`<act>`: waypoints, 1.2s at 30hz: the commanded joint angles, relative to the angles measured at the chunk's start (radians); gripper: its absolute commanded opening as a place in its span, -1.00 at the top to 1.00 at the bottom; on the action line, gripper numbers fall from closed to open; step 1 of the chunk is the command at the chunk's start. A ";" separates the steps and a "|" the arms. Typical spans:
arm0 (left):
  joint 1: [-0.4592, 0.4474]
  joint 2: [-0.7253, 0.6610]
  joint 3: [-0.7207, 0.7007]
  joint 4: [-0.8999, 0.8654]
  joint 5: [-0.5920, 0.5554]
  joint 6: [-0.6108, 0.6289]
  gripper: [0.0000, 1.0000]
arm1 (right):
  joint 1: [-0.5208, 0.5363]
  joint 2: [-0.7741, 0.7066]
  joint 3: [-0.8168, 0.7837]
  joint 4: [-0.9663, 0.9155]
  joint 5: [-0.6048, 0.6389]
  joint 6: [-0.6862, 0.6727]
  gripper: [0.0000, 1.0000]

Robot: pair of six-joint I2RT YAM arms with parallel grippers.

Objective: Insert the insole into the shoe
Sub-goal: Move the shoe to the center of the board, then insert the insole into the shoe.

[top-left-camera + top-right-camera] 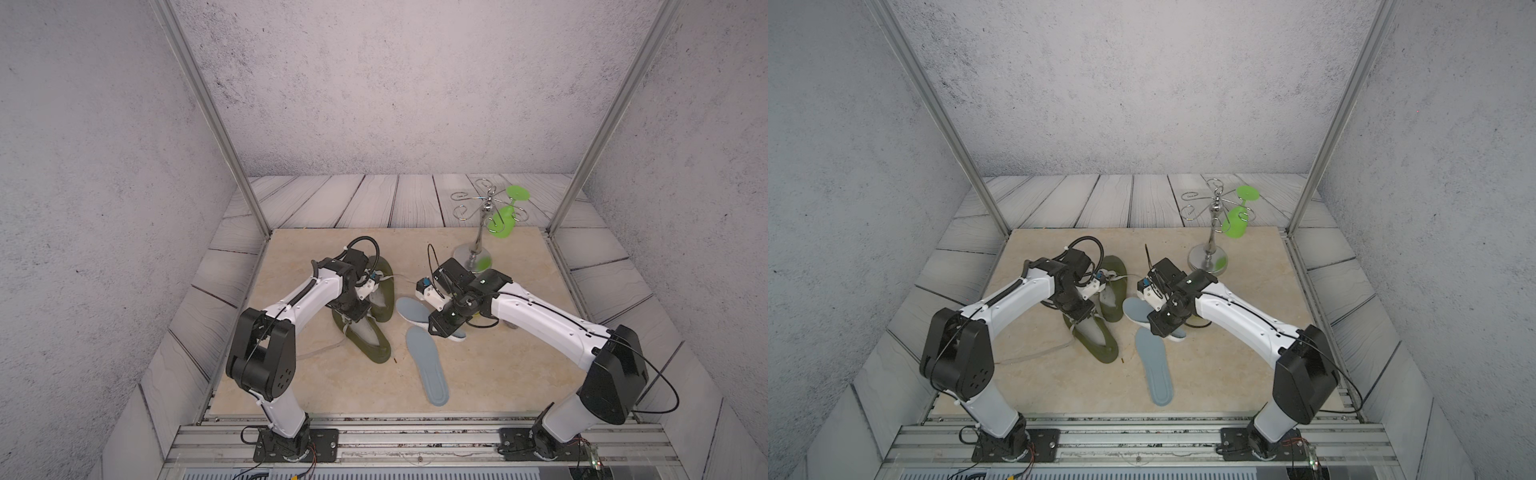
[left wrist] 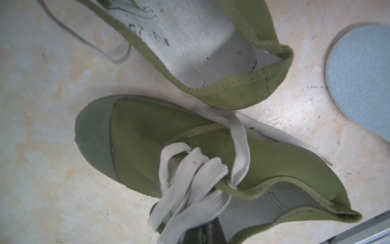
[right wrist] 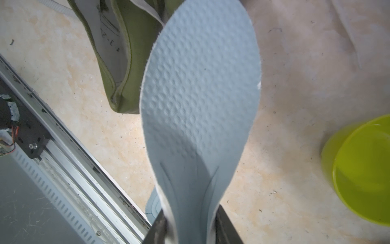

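Note:
Two olive-green shoes lie left of centre in both top views: a near shoe (image 1: 370,340) (image 1: 1098,338) and a far shoe (image 1: 382,286) (image 1: 1115,286). My left gripper (image 1: 352,315) (image 2: 203,229) is shut on the near shoe's white laces (image 2: 190,175), beside its open mouth. My right gripper (image 1: 446,326) (image 3: 191,230) is shut on the narrow heel end of a pale blue insole (image 1: 409,309) (image 3: 200,95). The insole's broad toe end points toward the shoes. In the right wrist view a shoe's heel (image 3: 130,63) lies just beyond the insole.
A second blue insole (image 1: 428,368) (image 1: 1156,368) lies flat on the mat near the front. A chrome rack (image 1: 478,237) with a green glass (image 1: 505,216) stands at the back right. Another green vessel (image 3: 363,173) lies beside the right gripper. A metal rail (image 1: 415,436) runs along the front.

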 commanded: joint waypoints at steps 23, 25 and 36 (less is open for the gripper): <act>-0.004 -0.161 -0.172 0.153 0.184 -0.172 1.00 | 0.183 0.113 0.141 -0.143 -0.021 0.140 0.35; -0.004 -0.159 -0.175 0.154 0.198 -0.186 1.00 | 0.196 0.122 0.141 -0.142 -0.031 0.149 0.35; -0.003 -0.178 -0.205 0.186 0.225 -0.206 1.00 | 0.214 0.149 0.126 -0.087 -0.102 0.169 0.36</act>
